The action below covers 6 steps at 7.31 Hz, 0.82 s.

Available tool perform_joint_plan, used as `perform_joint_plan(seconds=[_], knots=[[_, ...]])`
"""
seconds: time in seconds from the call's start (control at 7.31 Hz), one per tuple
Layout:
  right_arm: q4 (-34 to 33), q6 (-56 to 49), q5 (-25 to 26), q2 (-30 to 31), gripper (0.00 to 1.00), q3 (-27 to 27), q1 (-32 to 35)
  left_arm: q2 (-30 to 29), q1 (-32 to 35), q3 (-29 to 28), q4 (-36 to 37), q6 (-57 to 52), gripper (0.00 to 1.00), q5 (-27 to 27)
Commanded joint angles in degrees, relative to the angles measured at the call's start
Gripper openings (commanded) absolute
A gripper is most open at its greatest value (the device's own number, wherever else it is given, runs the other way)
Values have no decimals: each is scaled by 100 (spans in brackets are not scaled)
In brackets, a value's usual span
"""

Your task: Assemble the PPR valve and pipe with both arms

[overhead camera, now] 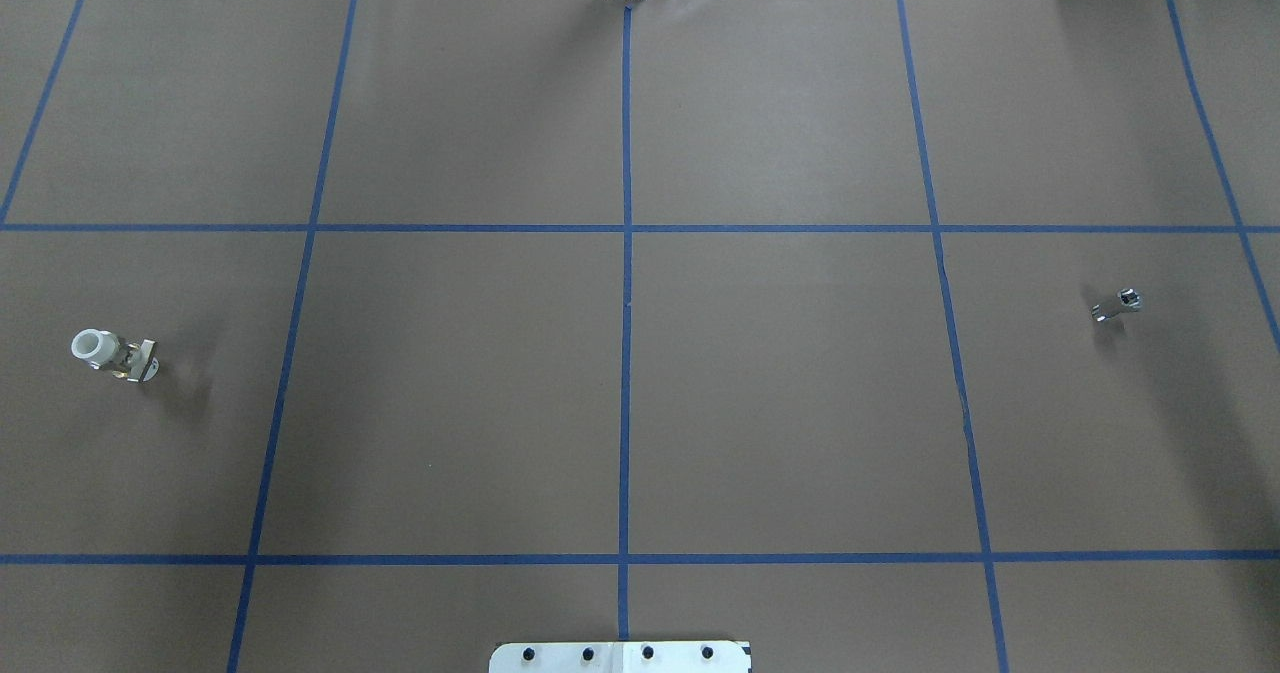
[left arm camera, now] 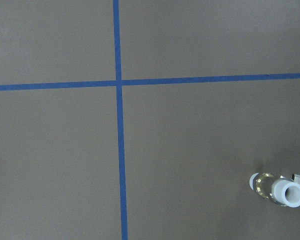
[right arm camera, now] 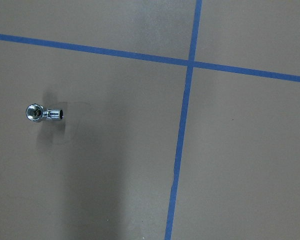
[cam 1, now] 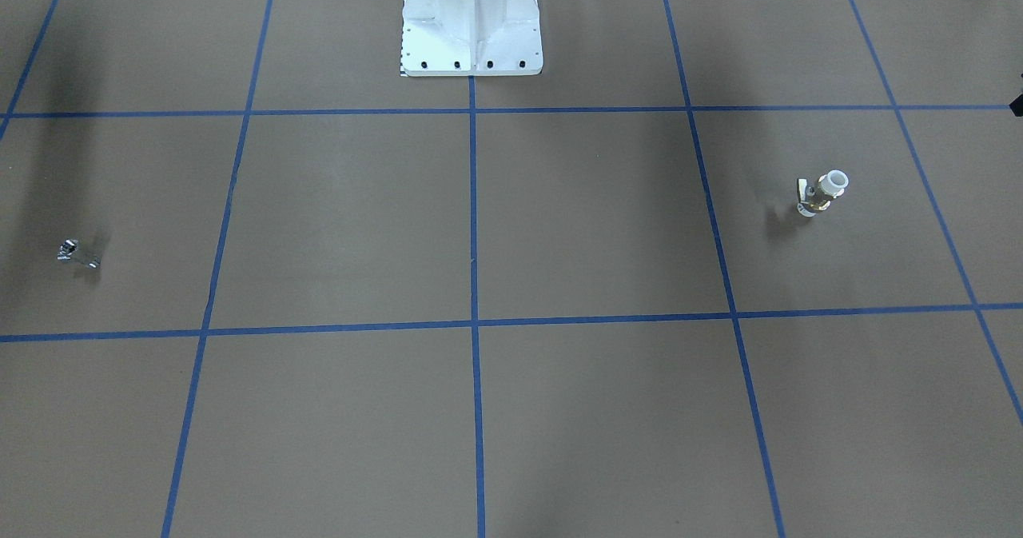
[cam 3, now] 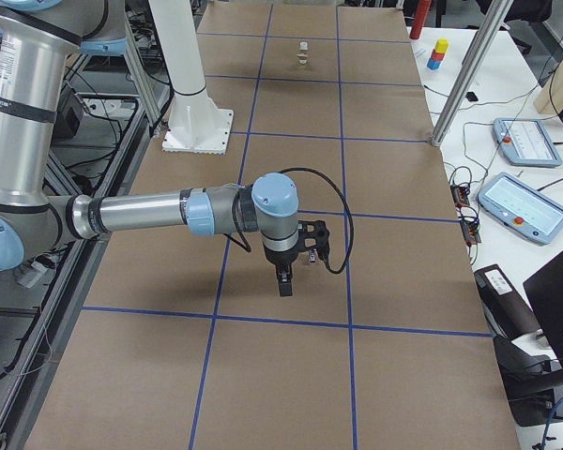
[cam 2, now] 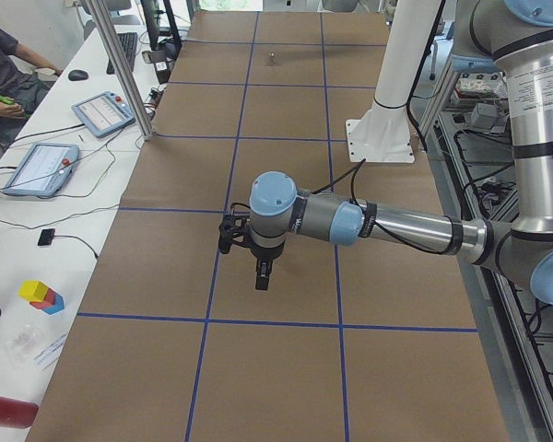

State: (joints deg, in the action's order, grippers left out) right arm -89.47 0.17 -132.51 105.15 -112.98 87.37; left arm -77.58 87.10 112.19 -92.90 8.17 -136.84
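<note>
The PPR valve (overhead camera: 115,353) stands on the brown table at my far left, white ring ends, brass middle. It also shows in the front view (cam 1: 821,193), the left wrist view (left arm camera: 280,189) and far off in the right side view (cam 3: 303,52). The pipe (overhead camera: 1117,305), a tiny bent chrome fitting, lies at my far right; it also shows in the front view (cam 1: 76,253), the right wrist view (right arm camera: 42,113) and the left side view (cam 2: 273,60). My left gripper (cam 2: 263,279) and right gripper (cam 3: 284,284) hang above the table; both are wide open.
Blue tape lines divide the brown table (overhead camera: 780,393) into squares. The white bolted pedestal (cam 1: 471,22) stands at the robot's side. A bench with tablets (cam 2: 39,168), coloured blocks (cam 2: 41,296) and an operator (cam 2: 5,78) runs along the far side.
</note>
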Motion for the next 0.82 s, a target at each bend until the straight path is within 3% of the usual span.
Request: perform_joint_plan(seconds=[0.0, 0.68], knots=[[0, 0, -3, -12, 100, -13, 0, 111, 9, 127, -44, -17, 100, -1], [53, 9, -194, 14, 100, 65, 0, 384, 26, 506, -70, -9, 100, -18]])
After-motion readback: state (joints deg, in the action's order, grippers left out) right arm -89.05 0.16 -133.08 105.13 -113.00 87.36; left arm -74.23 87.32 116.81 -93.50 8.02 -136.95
